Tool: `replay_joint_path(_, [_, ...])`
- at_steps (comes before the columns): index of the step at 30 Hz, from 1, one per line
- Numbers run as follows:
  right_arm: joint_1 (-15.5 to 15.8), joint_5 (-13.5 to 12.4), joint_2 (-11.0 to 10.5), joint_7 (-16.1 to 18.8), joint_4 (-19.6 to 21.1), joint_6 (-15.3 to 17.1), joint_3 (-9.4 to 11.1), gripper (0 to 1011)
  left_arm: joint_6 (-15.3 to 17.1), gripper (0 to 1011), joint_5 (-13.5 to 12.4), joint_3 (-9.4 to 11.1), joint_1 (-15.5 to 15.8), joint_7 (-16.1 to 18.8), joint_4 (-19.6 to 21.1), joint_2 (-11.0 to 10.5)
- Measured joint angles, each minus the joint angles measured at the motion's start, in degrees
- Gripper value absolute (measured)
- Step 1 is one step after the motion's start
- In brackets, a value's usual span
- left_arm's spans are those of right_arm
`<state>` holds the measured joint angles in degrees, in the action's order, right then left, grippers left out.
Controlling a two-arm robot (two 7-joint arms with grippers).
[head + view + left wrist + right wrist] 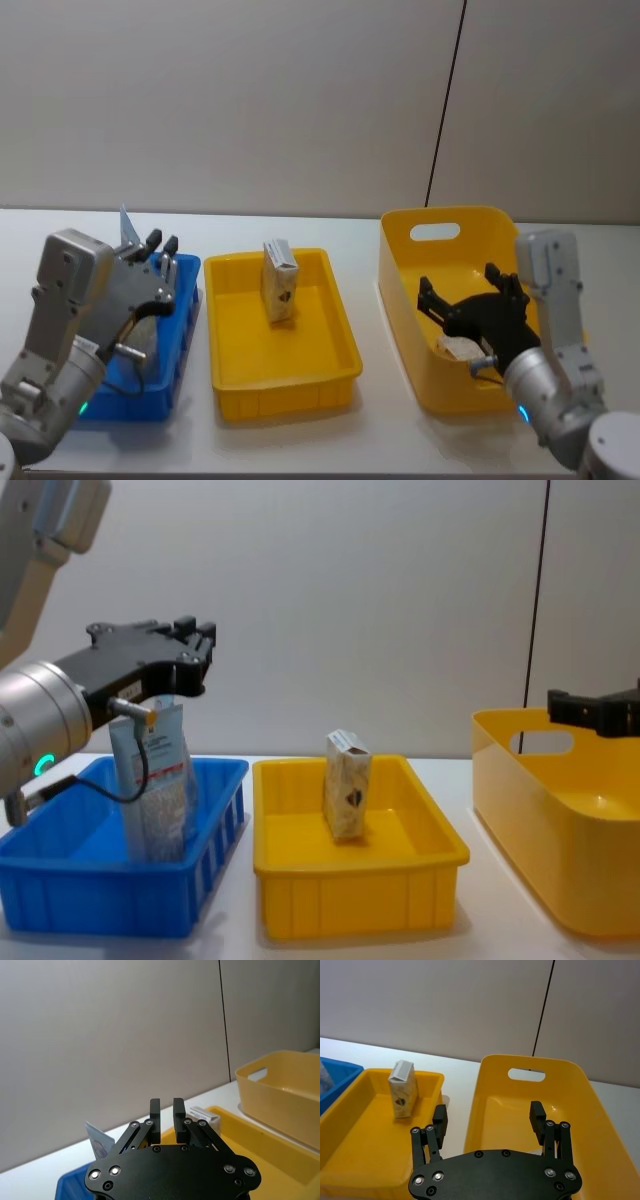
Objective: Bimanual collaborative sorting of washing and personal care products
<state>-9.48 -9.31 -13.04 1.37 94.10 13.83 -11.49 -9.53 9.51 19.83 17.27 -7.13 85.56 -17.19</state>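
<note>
Upright on yellow tray (340,362), cream carton (280,281)

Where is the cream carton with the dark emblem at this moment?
The cream carton stands upright in the yellow tray at the middle of the table, toward its far end, between the blue tray on the robot's left and the large yellow tub on its right.

Carton (347,798): matt printed cardboard
Pouch (155,780): soft, faintly shiny film
Trays (350,880): smooth glossy plastic
Grippers (489,1119): matt black
</note>
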Motion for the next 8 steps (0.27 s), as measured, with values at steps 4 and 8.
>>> replay_joint_path(4, [2.04, -1.40, -1.24, 0.50, 1.42, -2.35, -0.27, 1004, 2.84, 166, 0.54, 1.73, -1.00, 1.82, 2.11, -1.27])
replay_joint_path(8, [4.14, -2.90, -2.52, 1.01, 2.84, -4.77, -0.61, 1004, 5.69, 263, 1.12, 3.48, -2.05, 3.60, 4.26, -2.61])
